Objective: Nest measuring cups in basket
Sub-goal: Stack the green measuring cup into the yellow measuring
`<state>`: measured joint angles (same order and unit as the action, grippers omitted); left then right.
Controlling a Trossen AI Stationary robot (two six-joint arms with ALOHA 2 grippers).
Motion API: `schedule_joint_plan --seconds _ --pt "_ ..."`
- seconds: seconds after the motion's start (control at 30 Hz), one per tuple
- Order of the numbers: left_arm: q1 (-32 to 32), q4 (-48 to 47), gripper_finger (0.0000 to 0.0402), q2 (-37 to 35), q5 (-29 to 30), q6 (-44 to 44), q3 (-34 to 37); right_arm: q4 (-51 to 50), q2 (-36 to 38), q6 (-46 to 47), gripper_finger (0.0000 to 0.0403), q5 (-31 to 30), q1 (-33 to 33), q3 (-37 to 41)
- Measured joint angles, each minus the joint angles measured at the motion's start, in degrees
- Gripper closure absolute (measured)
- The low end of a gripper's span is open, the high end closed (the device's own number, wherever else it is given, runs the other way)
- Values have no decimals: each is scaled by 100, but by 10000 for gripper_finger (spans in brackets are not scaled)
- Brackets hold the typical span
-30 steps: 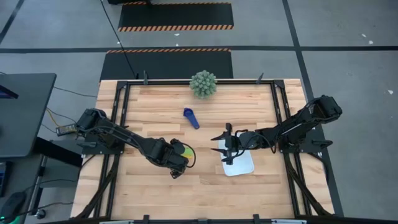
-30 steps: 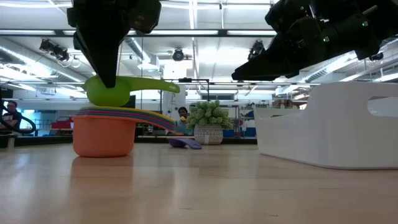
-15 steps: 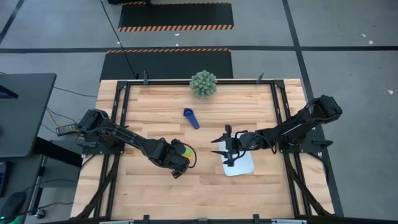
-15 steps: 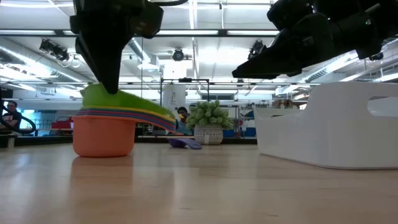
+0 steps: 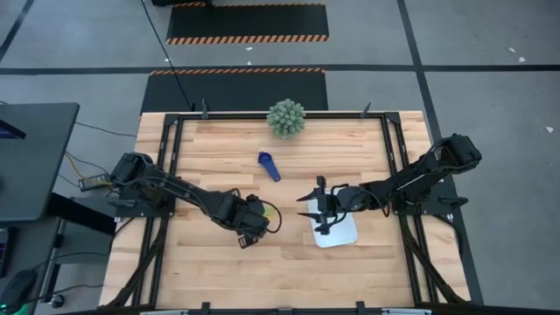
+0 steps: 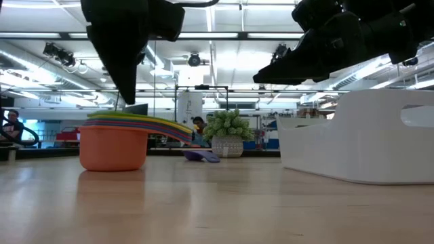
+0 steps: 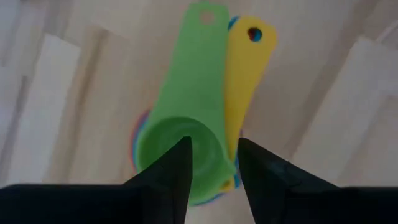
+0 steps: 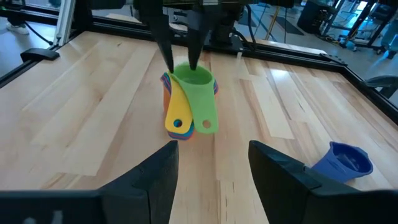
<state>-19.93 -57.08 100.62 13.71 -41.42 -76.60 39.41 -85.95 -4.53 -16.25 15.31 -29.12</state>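
The nested stack of measuring cups (image 6: pixel 113 144) stands on its orange bottom cup on the table left of centre (image 5: pixel 260 213). The green cup (image 7: pixel 186 124) sits on top, its handle beside the yellow handle (image 7: pixel 249 68). My left gripper (image 6: pixel 129 98) hangs open just above the stack, fingers pointing down either side of the green cup's rim (image 7: pixel 211 146). A dark blue cup (image 5: pixel 269 164) lies alone on the table farther back. My right gripper (image 5: pixel 306 210) waits open, raised by the left end of the white basket (image 5: pixel 343 233).
A spiky green ball plant (image 5: pixel 286 118) in a pot stands near the far edge. The basket's tall white wall (image 6: pixel 366 135) fills the right of the low view. Bare wood lies between stack and basket and along the near edge. A person (image 6: pixel 9 125) sits far behind.
My left gripper has carried the green cup down into the stack, then opened. The green cup, held tilted above the stack a second ago, now sits nested on top and stays there. My right arm has kept still.
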Motion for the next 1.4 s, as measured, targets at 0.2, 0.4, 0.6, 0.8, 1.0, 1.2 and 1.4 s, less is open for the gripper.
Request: schedule_joint_plan --seconds 0.2,0.4,0.6,0.8,1.0,1.2,1.4 --pt "317 40 268 -79 92 813 -7 1 0 48 201 -14 0 0" --pt "783 33 269 11 451 1715 -7 44 0 232 201 235 0 -2" --pt "1294 674 269 119 13 2426 101 88 -26 489 201 539 83 -2" --pt "1578 682 269 329 -473 2867 114 93 -37 517 201 490 309 -2" --pt "1635 947 269 624 -982 3419 116 89 -39 492 201 175 415 -2" --pt "1616 1202 269 627 -1014 3523 116 79 -42 493 201 133 415 -2" --pt "1580 1376 269 627 -1246 3671 116 81 -42 486 201 133 413 -2"
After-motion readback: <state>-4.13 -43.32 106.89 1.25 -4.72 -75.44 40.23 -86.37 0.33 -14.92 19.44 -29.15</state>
